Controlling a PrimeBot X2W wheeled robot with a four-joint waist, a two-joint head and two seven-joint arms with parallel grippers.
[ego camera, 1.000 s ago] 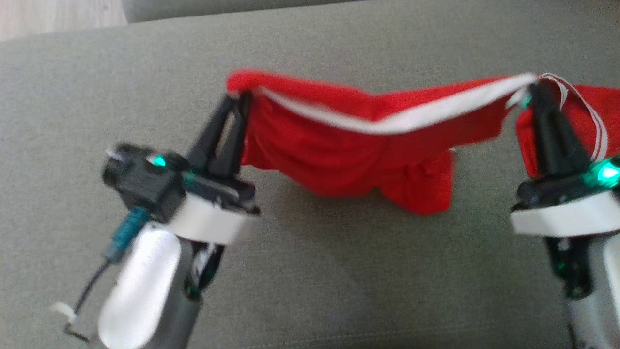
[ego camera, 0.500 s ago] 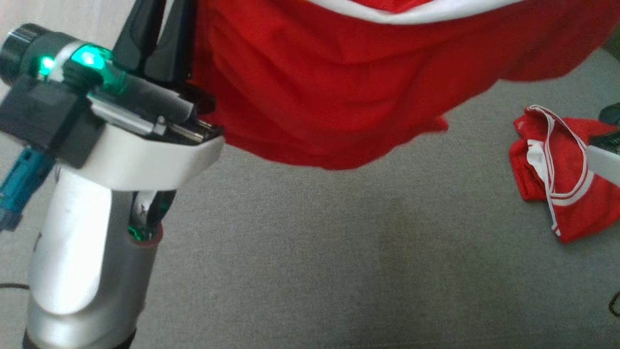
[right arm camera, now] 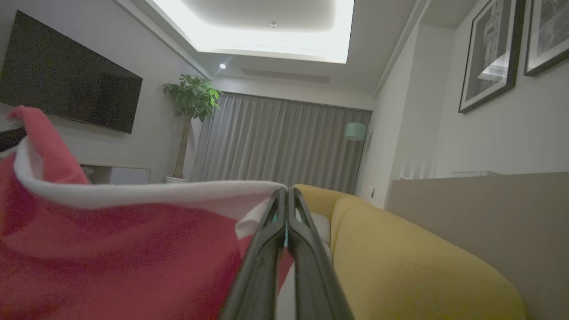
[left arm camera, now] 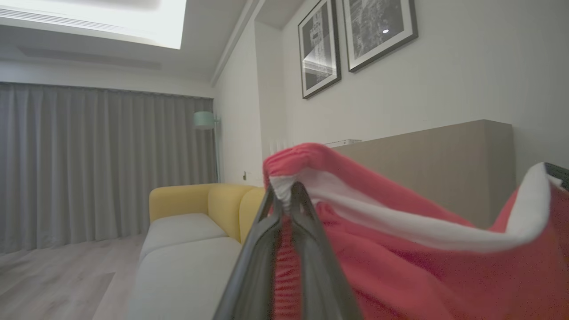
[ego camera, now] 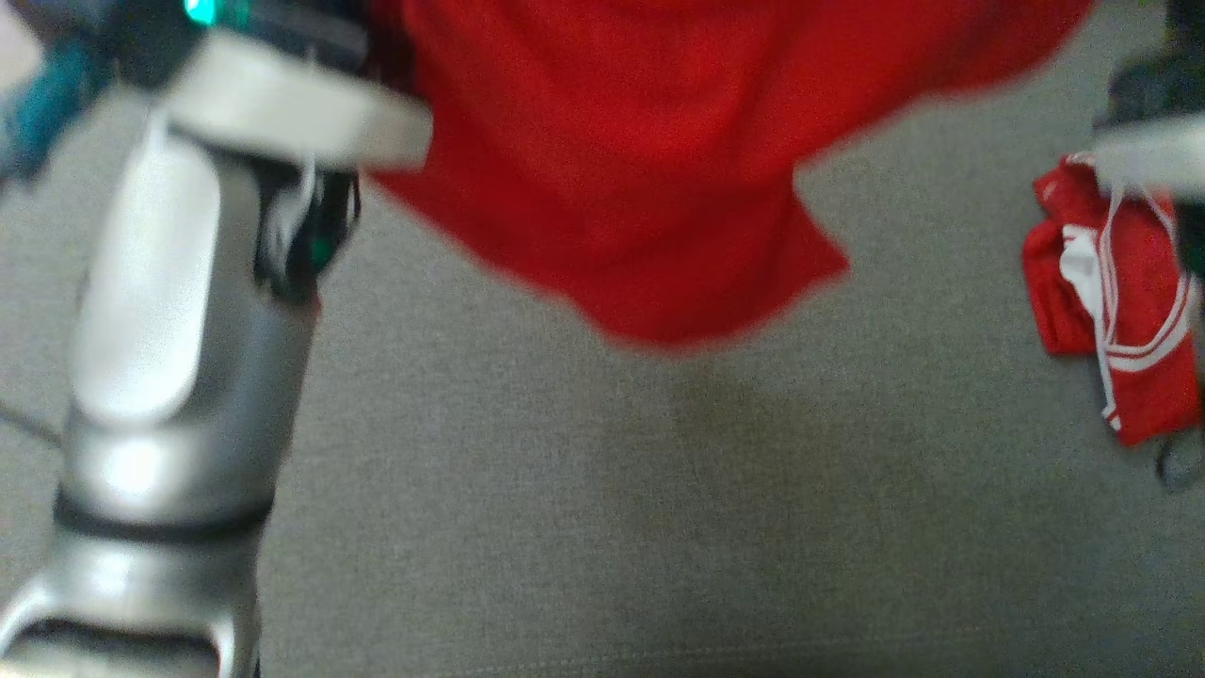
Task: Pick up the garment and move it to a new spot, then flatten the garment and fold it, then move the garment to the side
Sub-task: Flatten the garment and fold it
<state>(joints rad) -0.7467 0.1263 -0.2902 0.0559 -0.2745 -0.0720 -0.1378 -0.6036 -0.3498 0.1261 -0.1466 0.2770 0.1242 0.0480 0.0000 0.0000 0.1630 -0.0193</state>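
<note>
The red garment (ego camera: 612, 188) hangs in the air between the two arms, above the grey fabric surface (ego camera: 602, 518). The left gripper (left arm camera: 286, 192) has its jaws clenched on one end of the white waistband (left arm camera: 400, 222). The right gripper (right arm camera: 285, 195) has its jaws pinched tight on the other end, and the body of the cloth droops below in a loose point. The main risk is the hold itself. Each pair of jaws bites only a thin bunched bit of band near the fingertips, so a quick swing or a tug from the other arm could pull one end free and leave the garment dangling from a single corner. The band also sags between the grips, not stretched, so if it is lowered like this the cloth will likely land in a heap with its hem tucked under, making the flattening harder. The head view is blurred, so I cannot tell for sure how far the lowest tip is from the surface, though it seems to hang clear; if it drags during the move it will fold back on itself. A second red garment (ego camera: 1130, 311) with white stripes lies on the surface just beneath the right wrist, and a low pass on that side could snag it or drop the carried cloth on top of it.
</note>
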